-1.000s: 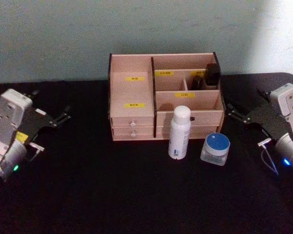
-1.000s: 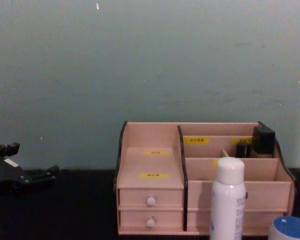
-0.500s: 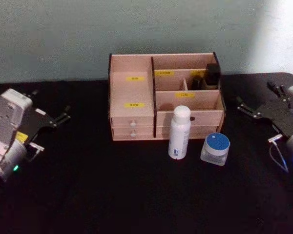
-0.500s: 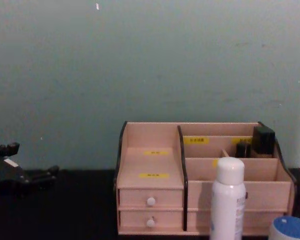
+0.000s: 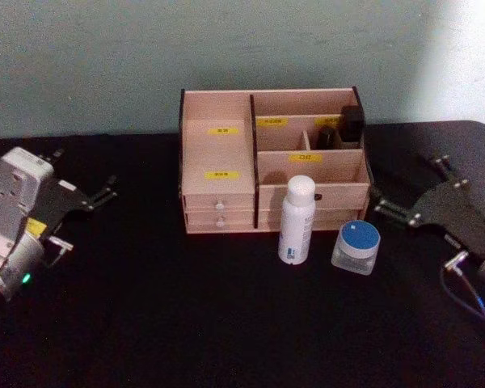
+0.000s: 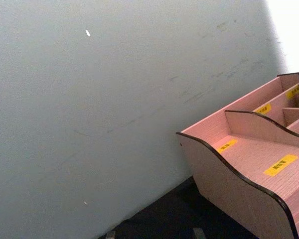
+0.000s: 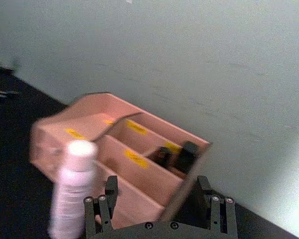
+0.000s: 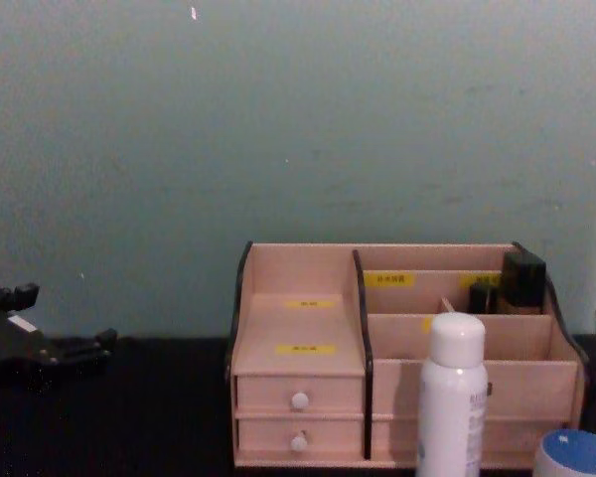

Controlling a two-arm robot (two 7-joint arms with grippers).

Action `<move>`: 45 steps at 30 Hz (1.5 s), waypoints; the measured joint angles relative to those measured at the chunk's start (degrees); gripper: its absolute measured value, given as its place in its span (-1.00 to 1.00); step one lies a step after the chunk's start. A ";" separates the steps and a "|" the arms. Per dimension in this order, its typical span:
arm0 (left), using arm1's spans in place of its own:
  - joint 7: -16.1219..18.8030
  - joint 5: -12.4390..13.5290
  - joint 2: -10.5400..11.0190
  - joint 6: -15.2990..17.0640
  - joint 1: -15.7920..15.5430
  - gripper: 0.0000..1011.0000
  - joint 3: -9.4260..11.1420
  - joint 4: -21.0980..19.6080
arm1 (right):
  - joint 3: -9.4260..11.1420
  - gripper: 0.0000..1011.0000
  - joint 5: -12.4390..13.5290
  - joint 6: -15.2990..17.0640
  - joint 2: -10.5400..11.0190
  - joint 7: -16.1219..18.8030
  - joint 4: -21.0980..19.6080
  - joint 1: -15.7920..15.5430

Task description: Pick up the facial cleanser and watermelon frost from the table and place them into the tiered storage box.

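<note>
The facial cleanser (image 5: 297, 220), a tall white bottle, stands on the black table just in front of the tiered storage box (image 5: 218, 105). To its right sits the watermelon frost (image 5: 356, 247), a squat jar with a blue lid. My right gripper (image 5: 406, 186) hovers open to the right of the jar, level with the box's right end and apart from both items. In the right wrist view its fingers (image 7: 98, 211) frame the box (image 7: 89, 112), and the bottle (image 7: 72, 191) shows blurred. My left gripper (image 5: 85, 174) is parked open at the far left.
Small black bottles (image 5: 343, 125) stand in the box's back right compartment. Two white-knobbed drawers (image 5: 221, 215) face me at its lower left. The chest view shows the bottle (image 8: 452, 397) and jar lid (image 8: 576, 455) in front of the box (image 8: 298, 273). A grey-green wall rises behind the table.
My right gripper has risen and drawn back toward the near side. The left arm, bottle and jar have not moved.
</note>
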 joint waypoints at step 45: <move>0.00 0.00 0.00 0.00 0.00 0.98 0.00 0.00 | -4.86 0.98 1.45 6.07 -12.37 15.76 12.65 8.36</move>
